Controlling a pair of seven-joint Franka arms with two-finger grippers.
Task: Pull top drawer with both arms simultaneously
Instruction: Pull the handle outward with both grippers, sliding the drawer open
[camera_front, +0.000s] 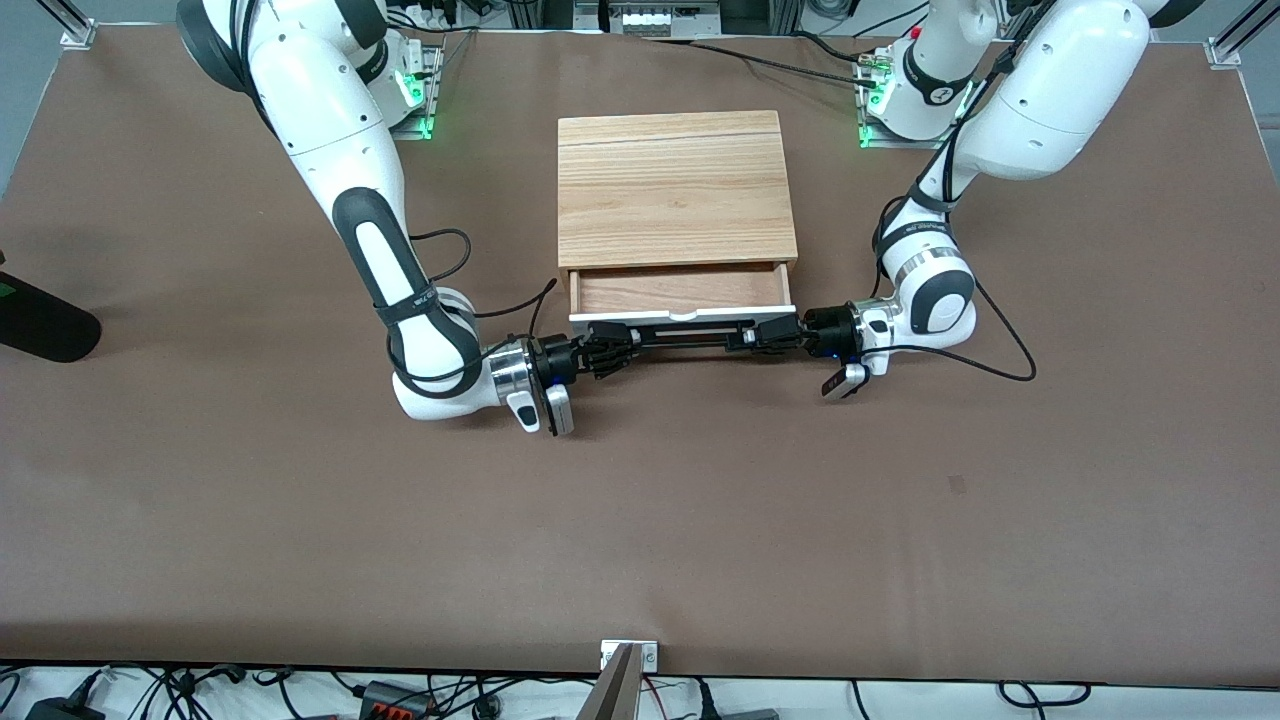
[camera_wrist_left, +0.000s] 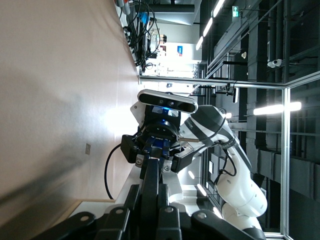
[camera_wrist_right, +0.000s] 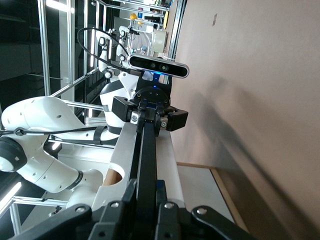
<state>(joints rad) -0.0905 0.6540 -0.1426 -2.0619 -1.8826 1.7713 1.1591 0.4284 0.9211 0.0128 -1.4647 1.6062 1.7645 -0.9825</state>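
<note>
The drawer (camera_front: 682, 291) stands part-way out of the cabinet (camera_front: 675, 188), its reddish wood floor showing between the cabinet's edge and the white front panel (camera_front: 683, 317). The black handle (camera_front: 683, 335) runs along that panel on the side nearer the front camera, and both grippers meet it end-on. The right gripper (camera_front: 612, 352) is clamped on the handle's end toward the right arm's end of the table, its fingers closed around the bar; the right arm (camera_front: 350, 190) drops from its base and bends low at the wrist just beside that end. The left gripper (camera_front: 766, 335) is clamped on the handle's other end, fingers closed on the bar, with the left arm (camera_front: 1010, 110) folded down beside it. In the right wrist view the handle (camera_wrist_right: 146, 165) runs straight out from between that gripper's fingers (camera_wrist_right: 120, 212) to the left gripper (camera_wrist_right: 150, 114), which faces it. In the left wrist view the same bar (camera_wrist_left: 150, 192) leads away from the near fingers (camera_wrist_left: 125, 220) to the right gripper (camera_wrist_left: 152, 150). The table (camera_front: 640, 520) carries the cabinet between the two arms.
</note>
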